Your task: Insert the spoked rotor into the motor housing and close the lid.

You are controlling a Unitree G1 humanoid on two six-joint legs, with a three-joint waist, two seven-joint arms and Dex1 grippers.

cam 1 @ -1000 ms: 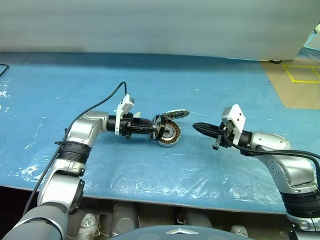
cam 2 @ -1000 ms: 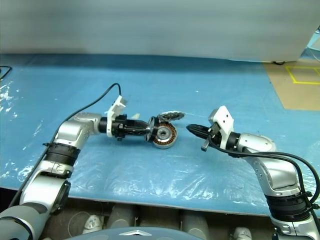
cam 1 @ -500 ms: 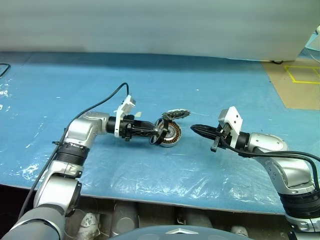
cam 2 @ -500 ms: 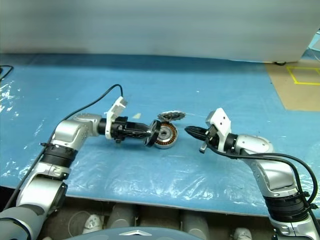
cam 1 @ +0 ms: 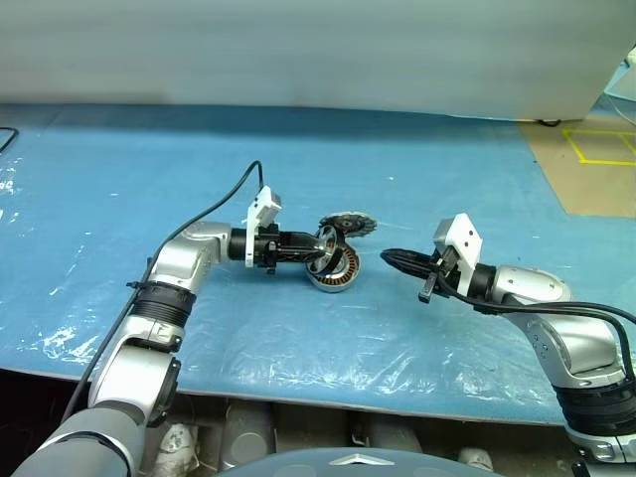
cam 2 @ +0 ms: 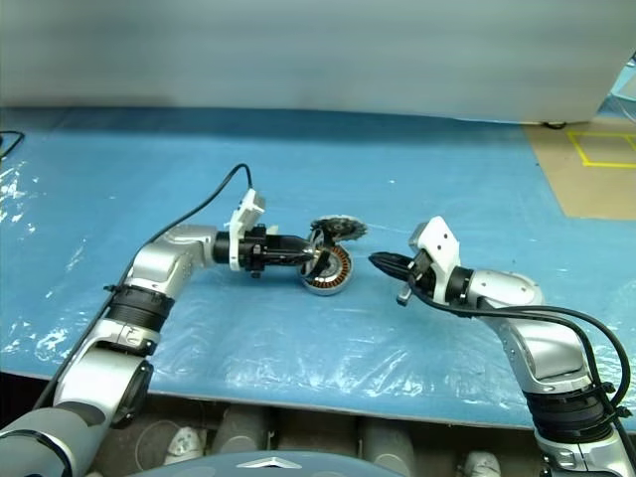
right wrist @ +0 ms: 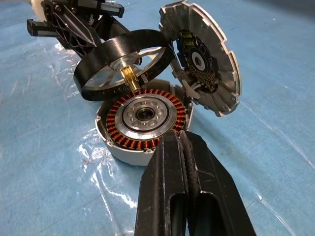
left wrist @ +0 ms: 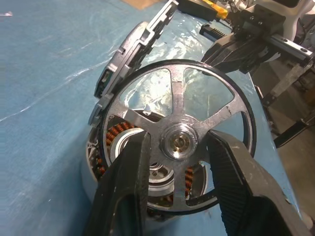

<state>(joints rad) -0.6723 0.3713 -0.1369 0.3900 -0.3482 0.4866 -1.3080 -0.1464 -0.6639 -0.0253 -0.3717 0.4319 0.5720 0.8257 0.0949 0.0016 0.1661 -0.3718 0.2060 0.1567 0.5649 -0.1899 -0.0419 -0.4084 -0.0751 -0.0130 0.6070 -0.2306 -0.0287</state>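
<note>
The spoked rotor is gripped at its hub by the left gripper and is held tilted just above the motor housing, which rests on the blue table. The lid is seen leaning at the far side of the housing. The right gripper is kept closed and empty, its tips just beside the housing rim.

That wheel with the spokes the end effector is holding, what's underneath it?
Under the black-rimmed silvery spoked rotor, held tilted by the left end effector, sits the round grey motor housing with copper-coloured windings around a silver centre. The housing's far edge is covered by the rotor.
</note>
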